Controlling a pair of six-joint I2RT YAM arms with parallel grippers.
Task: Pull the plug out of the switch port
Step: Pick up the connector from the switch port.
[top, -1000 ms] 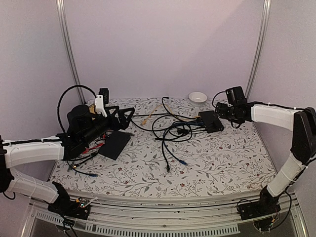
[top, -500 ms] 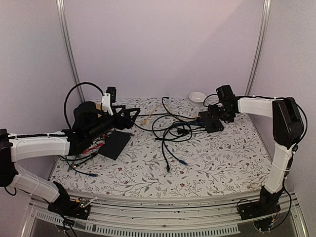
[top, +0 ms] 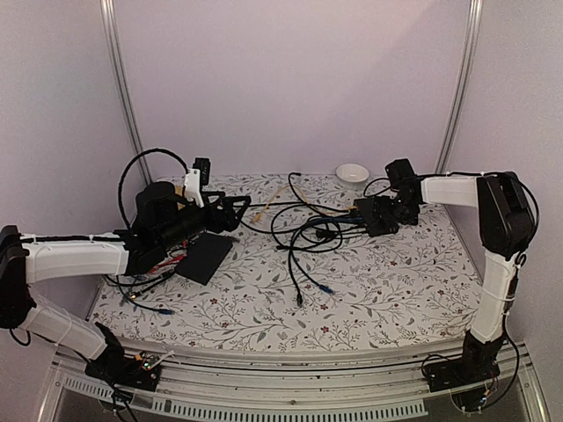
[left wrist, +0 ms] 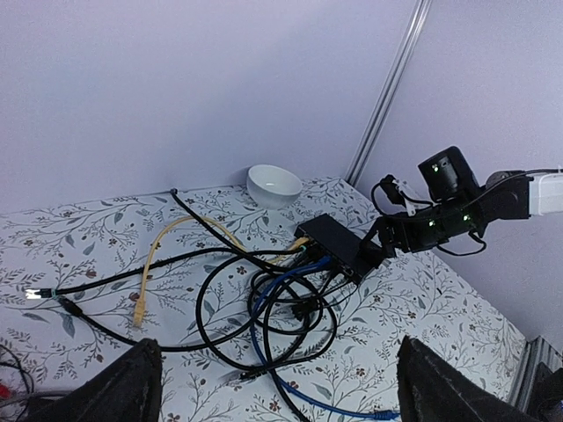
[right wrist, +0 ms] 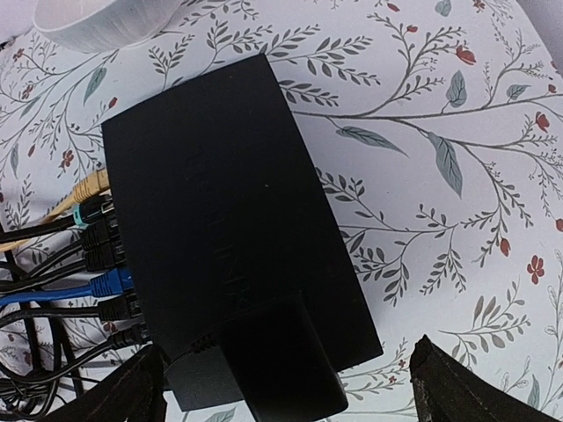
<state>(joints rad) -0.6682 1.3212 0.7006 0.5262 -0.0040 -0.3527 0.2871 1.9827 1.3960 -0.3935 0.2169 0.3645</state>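
Though the right gripper [right wrist: 286,391] gapes empty just over the switch [right wrist: 220,220], its plugs [right wrist: 104,255] line the long edge facing leftward. The left gripper [top: 224,211], likewise spread wide and empty, is well apart.

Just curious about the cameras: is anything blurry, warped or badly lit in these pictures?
Top view: soft even light, the wall posts bow as through a wide lens. Left wrist view: cables sharp, the left fingers dark blurs. Right wrist view: black box crisp, right fingers blurred.
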